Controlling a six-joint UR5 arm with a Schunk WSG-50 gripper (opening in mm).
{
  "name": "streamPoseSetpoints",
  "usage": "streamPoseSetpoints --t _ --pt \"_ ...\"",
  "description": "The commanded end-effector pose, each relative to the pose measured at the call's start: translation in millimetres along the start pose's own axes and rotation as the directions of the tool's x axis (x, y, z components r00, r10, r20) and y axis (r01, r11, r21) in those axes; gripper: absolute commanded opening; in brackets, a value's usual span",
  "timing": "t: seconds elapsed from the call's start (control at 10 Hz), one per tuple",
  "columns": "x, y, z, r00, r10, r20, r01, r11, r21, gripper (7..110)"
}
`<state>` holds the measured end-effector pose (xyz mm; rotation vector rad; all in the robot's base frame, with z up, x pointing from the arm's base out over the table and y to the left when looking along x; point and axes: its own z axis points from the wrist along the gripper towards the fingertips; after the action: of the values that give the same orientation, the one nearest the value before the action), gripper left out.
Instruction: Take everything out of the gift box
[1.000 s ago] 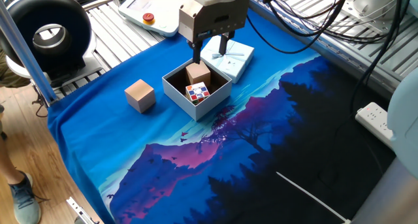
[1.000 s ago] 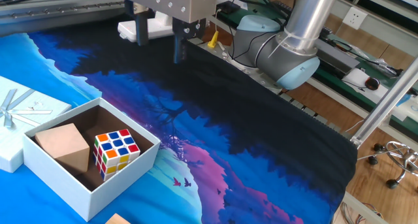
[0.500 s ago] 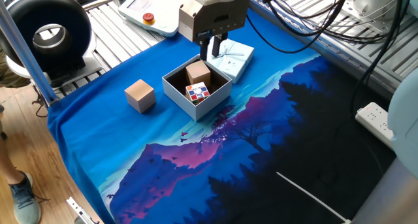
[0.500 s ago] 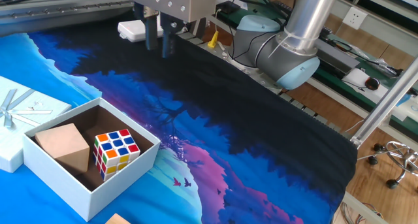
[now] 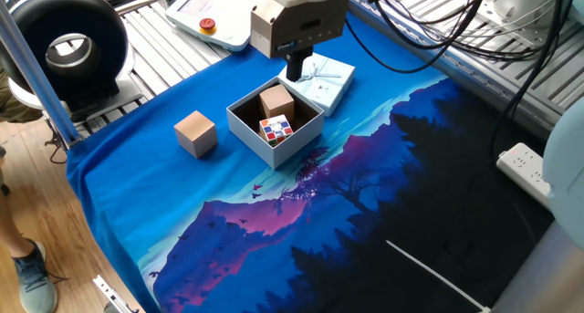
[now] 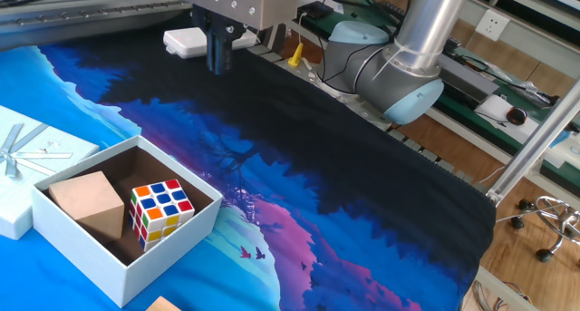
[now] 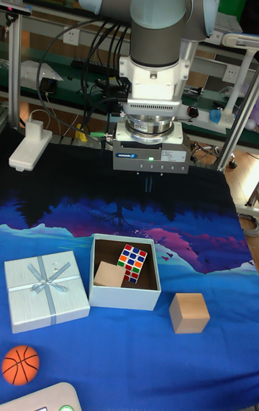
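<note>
The gift box stands open on the blue cloth. Inside it, side by side, are a multicoloured puzzle cube and a brownish wooden cube. My gripper hangs well above the box, towards its far side. Its fingers are pressed together with nothing between them, and it touches neither cube.
The pale-blue lid with a bow lies right beside the box. A paler plain cube sits on the cloth on the box's other side. A small basketball lies near the lid. A power strip sits at the table's edge.
The gripper's fingers have closed from wide open to shut on nothing, staying above the box. Both cubes and the box have not moved.
</note>
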<state>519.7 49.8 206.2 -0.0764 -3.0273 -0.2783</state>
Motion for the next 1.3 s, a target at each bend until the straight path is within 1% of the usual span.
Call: streamPoseSetpoints --t 0.0,0.3,0.4,0.5,0.6,0.7,0.9,1.0,1.1,1.2 --pt "-5.4 -1.3 -1.6 1.0 -0.01 0.022 0.01 1.0 0.005 7" --pt "-9.3 -4.2 -1.9 0.999 -0.025 0.038 0.024 1.0 0.017 7" --pt "-13.8 -4.8 -0.9 0.998 -0.037 0.054 0.036 0.999 0.018 7" --pt "-20.8 -7.1 0.4 0.995 -0.053 0.08 0.051 0.998 0.03 7" --pt "-25.4 -12.5 1.2 0.993 -0.069 0.094 0.064 0.997 0.052 7" --pt "-27.8 -13.9 3.7 0.992 -0.082 0.1 0.076 0.995 0.058 7" --pt "-28.6 -17.8 10.7 0.991 -0.1 0.093 0.093 0.993 0.071 7" --pt "-25.6 -15.4 14.2 0.991 -0.102 0.081 0.097 0.993 0.063 7" --pt "-21.4 -17.0 14.5 0.992 -0.108 0.064 0.104 0.992 0.069 7" --pt "-19.0 -21.1 14.6 0.992 -0.119 0.051 0.114 0.99 0.084 7"
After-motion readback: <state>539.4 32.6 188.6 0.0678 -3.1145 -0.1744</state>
